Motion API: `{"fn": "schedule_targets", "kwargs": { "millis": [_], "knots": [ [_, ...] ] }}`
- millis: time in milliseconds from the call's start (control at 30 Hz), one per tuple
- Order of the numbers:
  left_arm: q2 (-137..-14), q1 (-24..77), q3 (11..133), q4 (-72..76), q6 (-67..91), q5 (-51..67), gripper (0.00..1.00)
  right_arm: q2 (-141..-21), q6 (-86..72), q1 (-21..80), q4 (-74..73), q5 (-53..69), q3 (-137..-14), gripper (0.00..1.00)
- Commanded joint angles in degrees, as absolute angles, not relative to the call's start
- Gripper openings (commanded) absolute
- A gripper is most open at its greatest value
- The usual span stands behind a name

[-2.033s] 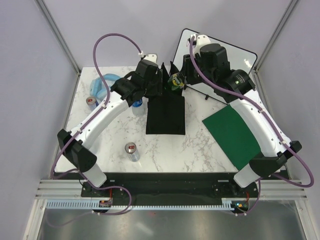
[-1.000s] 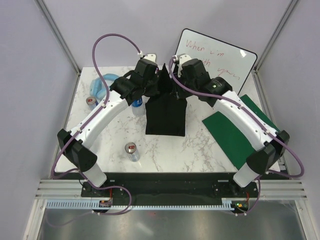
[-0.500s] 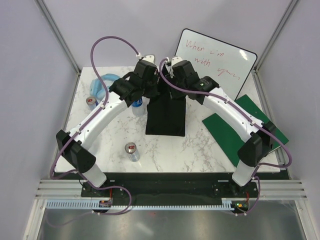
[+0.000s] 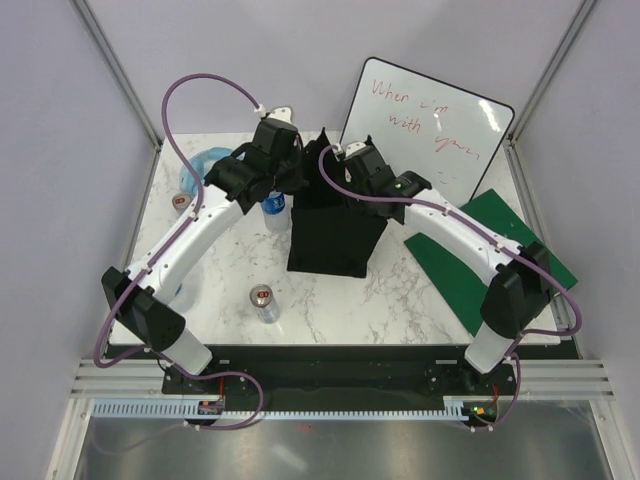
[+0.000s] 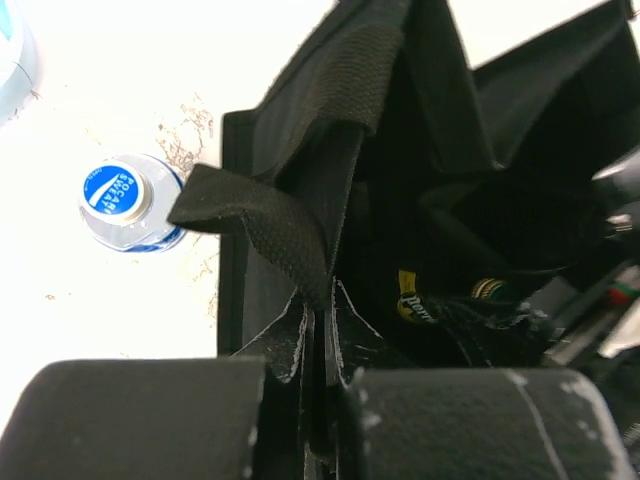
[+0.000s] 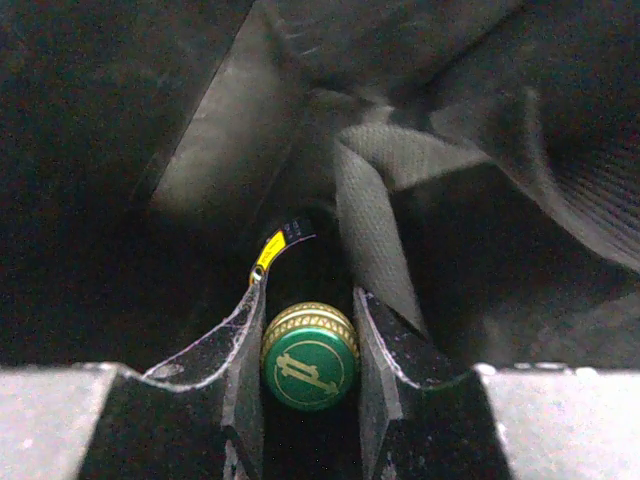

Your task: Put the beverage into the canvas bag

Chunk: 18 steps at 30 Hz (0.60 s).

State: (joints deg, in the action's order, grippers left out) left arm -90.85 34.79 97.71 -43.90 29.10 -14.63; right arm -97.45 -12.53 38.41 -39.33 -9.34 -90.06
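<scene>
The black canvas bag (image 4: 330, 240) stands upright mid-table with its mouth open. My left gripper (image 5: 322, 310) is shut on one of its loop handles (image 5: 270, 225) and holds that side up at the bag's left rim (image 4: 300, 170). The beverage is a dark glass bottle with a green and gold cap (image 6: 309, 357) and a yellow neck label. My right gripper (image 6: 307, 292) is shut on its neck just below the cap, down inside the bag's mouth (image 4: 345, 185). In the left wrist view the bottle's label (image 5: 415, 305) shows within the bag's dark interior. The bottle's body is hidden.
A blue-capped clear bottle (image 4: 275, 205) stands just left of the bag. One can (image 4: 264, 300) lies near the front, another (image 4: 182, 200) at far left by a pale blue object (image 4: 200, 165). A whiteboard (image 4: 440, 110) leans at the back; a green board (image 4: 480, 260) lies right.
My right arm lowered the bottle into the bag's mouth. My left arm shifted slightly left, its gripper now shut on the handle.
</scene>
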Motion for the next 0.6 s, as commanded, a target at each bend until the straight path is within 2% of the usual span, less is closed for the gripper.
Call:
{"fn": "schedule_targets", "kwargs": {
  "millis": [0, 100, 300, 367, 533, 567],
  "knots": [
    [-87.80, 34.63, 96.24, -42.10, 31.20, -14.15, 0.02, -95.09, -14.24, 38.76, -31.47, -8.27, -88.86, 0.00],
    [-87.54, 34.63, 95.28, -41.66, 31.20, -14.41, 0.02, -97.29, -14.77, 40.07, -30.59, -6.94, -89.38, 0.00],
    [-87.19, 34.63, 93.96, -41.40, 31.46, -13.97, 0.02, -98.09, -15.03, 41.48, -29.63, -12.21, -86.14, 0.01],
    [-86.93, 34.63, 93.78, -41.31, 31.38, -13.80, 0.02, -98.00, -14.59, 41.57, -29.09, -12.48, -84.39, 0.07],
    [-86.75, 34.63, 93.87, -41.31, 31.20, -13.45, 0.02, -98.52, -14.41, 41.66, -28.83, -15.11, -82.71, 0.13],
    [-86.75, 34.63, 93.95, -41.31, 31.20, -13.27, 0.02, -98.53, -14.41, 41.66, -28.83, -15.03, -82.71, 0.18]
  ]
}}
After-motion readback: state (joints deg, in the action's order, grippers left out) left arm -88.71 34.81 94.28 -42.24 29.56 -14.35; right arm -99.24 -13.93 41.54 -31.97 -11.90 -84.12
